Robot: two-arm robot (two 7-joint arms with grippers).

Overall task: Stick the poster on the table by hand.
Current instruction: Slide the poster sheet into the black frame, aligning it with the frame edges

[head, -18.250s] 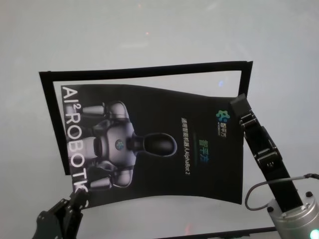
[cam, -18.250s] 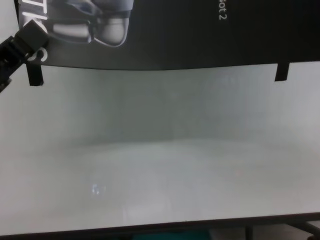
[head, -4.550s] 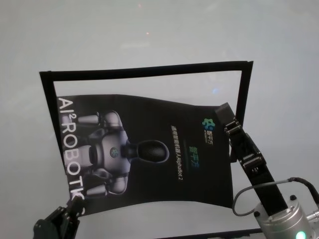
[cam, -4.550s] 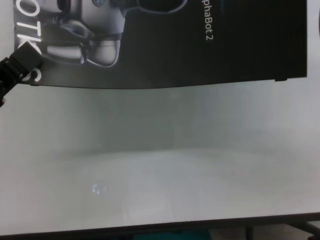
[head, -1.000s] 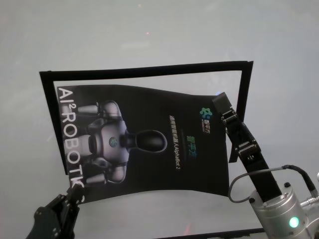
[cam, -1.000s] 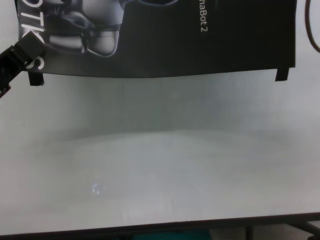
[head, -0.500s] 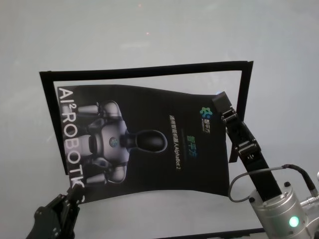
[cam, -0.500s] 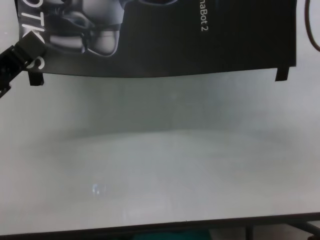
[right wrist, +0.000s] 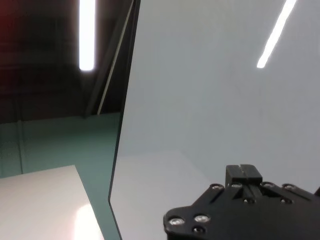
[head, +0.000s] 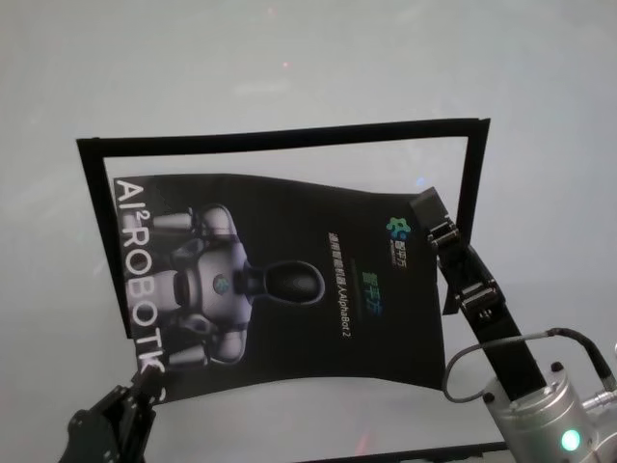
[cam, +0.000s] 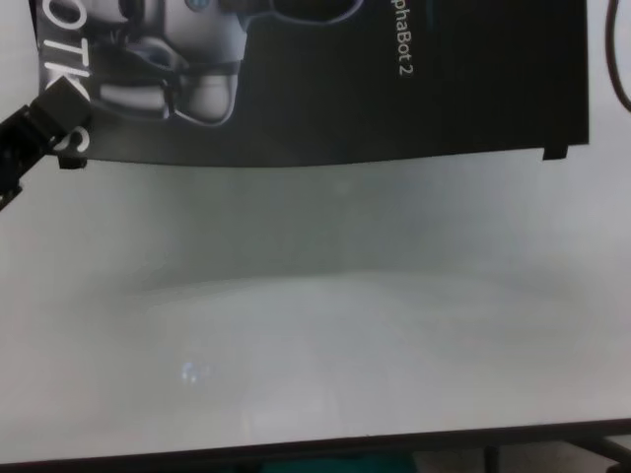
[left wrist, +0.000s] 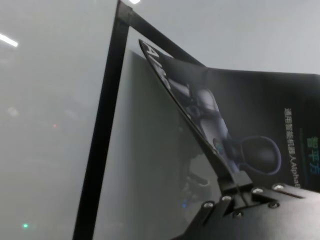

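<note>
White-grey desk [head: 289, 58] is spanned by the poster [head: 308, 289], held bowed inside the black tape frame [head: 280, 137], pinched at 7 o'clock by the left end effector [head: 147, 384] and at 3 o'clock by the right end effector [head: 424, 207], presumably for alignment before sticking.

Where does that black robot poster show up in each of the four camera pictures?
Head view: the poster fills the middle, inside the black tape outline.
Chest view: along the top.
Left wrist view: on the right, curling up.
Right wrist view: not recognisable.
Shared landmark: the printed "AlphaBot 2" lettering.
</note>
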